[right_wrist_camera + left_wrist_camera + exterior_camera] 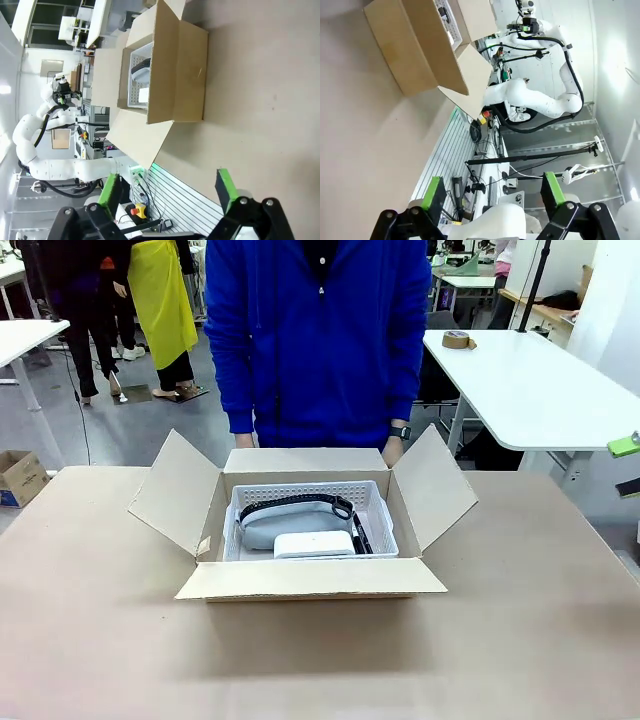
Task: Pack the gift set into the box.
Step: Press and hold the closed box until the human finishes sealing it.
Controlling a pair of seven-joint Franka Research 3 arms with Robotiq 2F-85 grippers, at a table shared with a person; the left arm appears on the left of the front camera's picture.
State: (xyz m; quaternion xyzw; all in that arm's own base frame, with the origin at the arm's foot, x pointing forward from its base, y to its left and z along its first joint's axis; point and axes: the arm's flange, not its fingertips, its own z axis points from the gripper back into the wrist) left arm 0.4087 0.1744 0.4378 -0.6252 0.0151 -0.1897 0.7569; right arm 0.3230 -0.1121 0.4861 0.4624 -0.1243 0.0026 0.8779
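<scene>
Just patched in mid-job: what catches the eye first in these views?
The open box sits mid-table, flaps spread, with the white basket inside holding a grey pouch and a white case. A person in a blue jacket stands right behind it. The left gripper and right gripper are open, empty.

The brown tabletop (90, 640) lay under flat, even indoor light. Far beyond the jaws of the left gripper (492, 179) a white wall (615, 75) glared brightly. Nearer, straight ahead between those jaws, black stand poles (535, 157) crossed beside a ribbed metal strip (442, 155) along the table's edge. Off to one side of the right gripper (167, 175) and far past its jaws stood another pale wall (7, 75). Well apart from both pairs of jaws, across the grey floor (130, 435), stood a white table (530, 390) carrying a tape roll (459, 339), and a small cardboard box (20, 477) sat on the floor.
</scene>
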